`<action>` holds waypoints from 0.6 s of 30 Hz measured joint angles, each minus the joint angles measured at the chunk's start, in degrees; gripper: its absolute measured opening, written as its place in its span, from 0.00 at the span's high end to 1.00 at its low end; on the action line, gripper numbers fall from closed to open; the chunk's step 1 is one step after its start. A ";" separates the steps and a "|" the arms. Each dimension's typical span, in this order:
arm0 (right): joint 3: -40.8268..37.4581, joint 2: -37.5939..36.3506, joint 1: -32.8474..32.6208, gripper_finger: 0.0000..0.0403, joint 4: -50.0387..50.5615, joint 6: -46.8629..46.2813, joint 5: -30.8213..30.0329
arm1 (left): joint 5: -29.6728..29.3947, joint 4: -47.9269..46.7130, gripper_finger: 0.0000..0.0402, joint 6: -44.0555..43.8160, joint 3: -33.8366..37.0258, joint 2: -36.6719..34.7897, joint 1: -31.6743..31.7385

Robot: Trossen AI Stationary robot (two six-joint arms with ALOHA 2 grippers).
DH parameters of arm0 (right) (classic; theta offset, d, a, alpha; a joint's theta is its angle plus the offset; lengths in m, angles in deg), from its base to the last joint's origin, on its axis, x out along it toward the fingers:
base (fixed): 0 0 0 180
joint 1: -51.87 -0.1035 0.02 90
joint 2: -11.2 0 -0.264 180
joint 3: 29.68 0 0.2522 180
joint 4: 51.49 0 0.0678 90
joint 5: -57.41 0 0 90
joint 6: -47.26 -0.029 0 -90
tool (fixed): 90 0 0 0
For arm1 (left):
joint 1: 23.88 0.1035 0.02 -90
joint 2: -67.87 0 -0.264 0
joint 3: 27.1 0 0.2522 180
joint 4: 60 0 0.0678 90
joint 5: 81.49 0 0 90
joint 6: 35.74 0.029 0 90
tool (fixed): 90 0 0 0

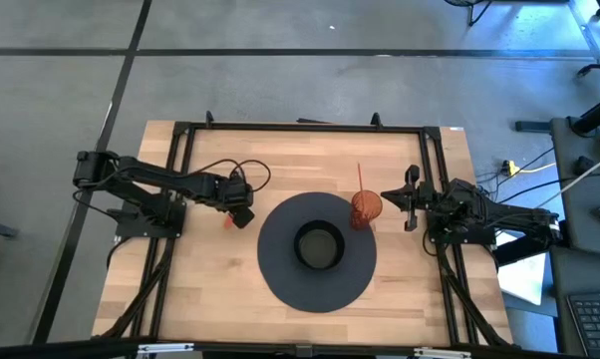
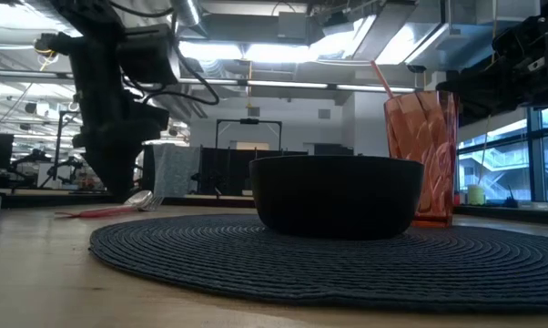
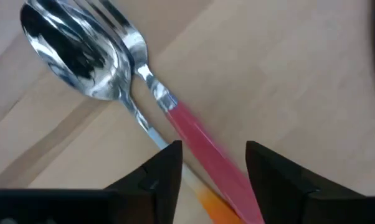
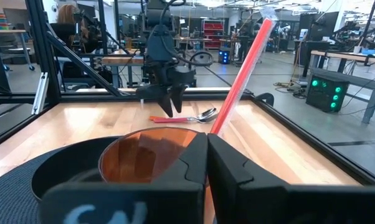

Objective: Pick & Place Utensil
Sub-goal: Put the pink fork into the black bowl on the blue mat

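Your left fingers (image 3: 169,174) are spread apart, hanging low over the worktop (image 1: 210,289) with nothing gripped. Between them runs the red handle of the fork (image 3: 197,146), lying flat on the wood; the metal tines point away from the fingers. Just beside the fork, touching it near the neck, lies the spoon (image 3: 72,53), bowl up, its thin stem passing under the nearer finger toward an orange handle. From above, the left gripper (image 1: 242,211) sits over both utensils, with the mat (image 1: 280,284) close by on its far side.

Your right fingers (image 4: 197,165) are pressed together with no gap and grip nothing. Right in front of them stands the orange cup (image 4: 144,149), upright, with a red straw (image 4: 240,74) leaning out of it. The right gripper (image 1: 410,199) is just beside that cup at the mat's edge. The black bowl (image 1: 318,246) sits in the middle of the mat, between the two sets of fingers.
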 joint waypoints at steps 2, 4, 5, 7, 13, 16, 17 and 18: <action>0.00 -0.01 0.00 0.97 0.00 0.00 0.00 | -0.17 0.11 0.56 0.24 0.00 0.02 0.62; 0.00 -0.01 0.00 0.97 0.00 0.00 0.00 | -0.21 0.08 0.55 0.35 0.00 0.02 1.30; 0.00 -0.02 0.00 0.97 0.00 0.00 0.00 | -0.21 0.13 0.55 0.47 0.00 0.02 1.62; 0.00 -0.01 0.00 0.97 0.00 0.02 0.00 | -0.25 0.11 0.55 0.74 0.00 0.02 2.24; 0.00 -0.01 0.00 0.97 0.00 0.04 0.00 | -0.49 0.64 0.55 1.47 0.00 1.92 3.13; 0.00 -0.02 0.00 0.97 0.00 0.07 0.00 | 0.04 1.97 0.55 2.43 0.00 4.18 3.11; 0.00 -0.02 0.00 0.97 0.00 0.07 0.00 | 0.09 2.59 0.55 3.03 0.00 4.89 3.11; 0.00 -0.02 0.00 0.97 0.00 0.11 0.00 | 0.15 3.32 0.55 3.56 0.00 5.64 3.11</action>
